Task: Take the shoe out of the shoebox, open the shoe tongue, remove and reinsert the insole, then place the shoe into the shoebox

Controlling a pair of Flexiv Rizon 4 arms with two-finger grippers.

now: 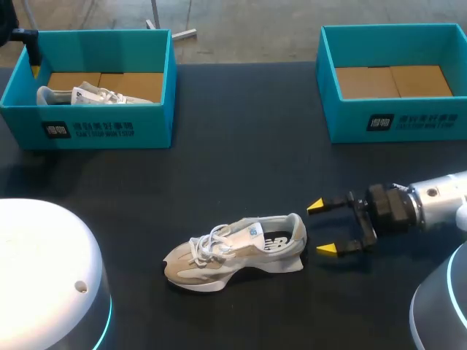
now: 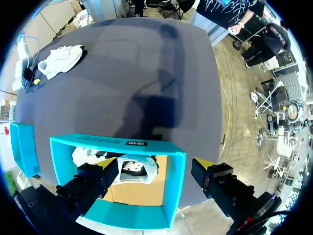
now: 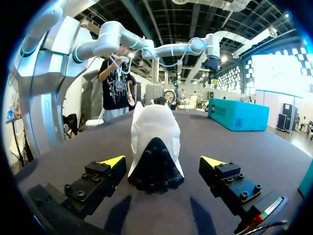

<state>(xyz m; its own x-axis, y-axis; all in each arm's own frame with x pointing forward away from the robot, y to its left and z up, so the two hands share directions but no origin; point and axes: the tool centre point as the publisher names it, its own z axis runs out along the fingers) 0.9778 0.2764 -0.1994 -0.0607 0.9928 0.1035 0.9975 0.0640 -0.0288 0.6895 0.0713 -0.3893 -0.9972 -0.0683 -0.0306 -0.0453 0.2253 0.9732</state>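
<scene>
Head view: your shoe (image 1: 237,251) stands lower centre on the bench (image 1: 241,160), heel just beside the right end effector (image 1: 321,227), fingers parted; the left shoebox (image 1: 153,124) and right shoebox (image 1: 343,120) sit well apart at the top corners. Left wrist view: the left end effector (image 2: 155,165), also parted, hangs above the left shoebox. Right wrist view: the heel is just ahead, untouched.

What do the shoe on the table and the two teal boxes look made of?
The shoe looks like matte beige mesh with suede-like panels, woven laces and a white foam-like sole. The left box and right box seem cardboard: teal matte walls, brown floors.
</scene>
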